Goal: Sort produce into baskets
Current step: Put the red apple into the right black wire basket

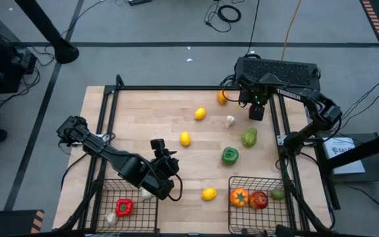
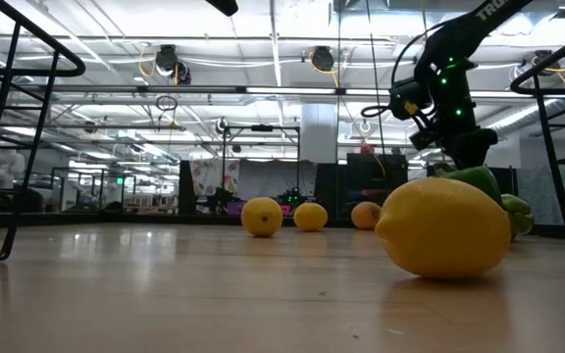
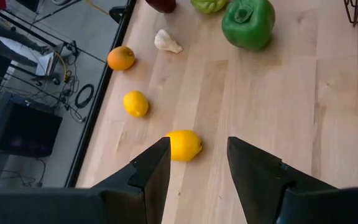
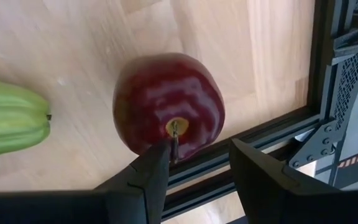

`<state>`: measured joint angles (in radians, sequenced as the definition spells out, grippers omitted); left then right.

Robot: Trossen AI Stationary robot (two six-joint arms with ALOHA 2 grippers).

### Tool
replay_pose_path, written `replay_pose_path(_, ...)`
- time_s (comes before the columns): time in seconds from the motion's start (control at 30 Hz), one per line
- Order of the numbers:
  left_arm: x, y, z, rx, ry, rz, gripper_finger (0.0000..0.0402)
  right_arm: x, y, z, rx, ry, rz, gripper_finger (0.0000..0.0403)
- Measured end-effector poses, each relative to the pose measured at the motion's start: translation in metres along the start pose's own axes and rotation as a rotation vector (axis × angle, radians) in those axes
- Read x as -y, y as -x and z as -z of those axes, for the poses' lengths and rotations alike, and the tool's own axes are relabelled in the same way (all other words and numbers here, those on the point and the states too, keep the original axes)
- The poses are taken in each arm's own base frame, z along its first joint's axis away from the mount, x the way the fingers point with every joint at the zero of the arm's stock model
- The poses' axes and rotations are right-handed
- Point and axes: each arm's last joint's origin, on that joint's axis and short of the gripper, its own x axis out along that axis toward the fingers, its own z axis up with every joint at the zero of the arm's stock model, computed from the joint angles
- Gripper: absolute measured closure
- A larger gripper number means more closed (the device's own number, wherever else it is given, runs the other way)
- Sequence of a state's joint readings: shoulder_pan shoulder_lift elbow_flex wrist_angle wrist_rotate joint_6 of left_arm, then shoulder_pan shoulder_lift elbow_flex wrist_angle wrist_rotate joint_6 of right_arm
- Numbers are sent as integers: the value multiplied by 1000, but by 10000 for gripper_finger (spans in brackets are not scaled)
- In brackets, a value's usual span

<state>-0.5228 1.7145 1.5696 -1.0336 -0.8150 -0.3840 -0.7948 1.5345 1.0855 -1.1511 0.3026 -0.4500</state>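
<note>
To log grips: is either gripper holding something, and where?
Nothing is held. The left gripper is open above a lemon; the right gripper is open over an apple.

Both robot arms are matte black, built of boxy jointed links with black cables along them. The right arm [image 1: 308, 105] carries white "TROSSEN" lettering and small green indicator lights near its wrist. Each gripper's fingers [image 3: 151, 171] are dark, angular, wedge-shaped plastic.
</note>
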Motion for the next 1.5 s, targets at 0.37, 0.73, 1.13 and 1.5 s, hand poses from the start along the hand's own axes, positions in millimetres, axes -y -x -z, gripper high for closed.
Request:
replay_pose_path(0.37, 0, 0, 0, 0, 0, 0, 236, -1, 0, 1, 0, 2, -24, 292)
replay_pose_path(0.73, 0, 0, 0, -1, -8, 0, 236, -8, -15, 5, -35, 7, -45, 353)
replay_pose_path(1.13, -5, -5, -1, -12, -15, -13, 236, -10, -14, 4, -17, -20, -80, 402)
replay_pose_path(1.5, -38, -48, -16, 50, 130, -196, 236, -21, -2, -9, 91, -90, -124, 380)
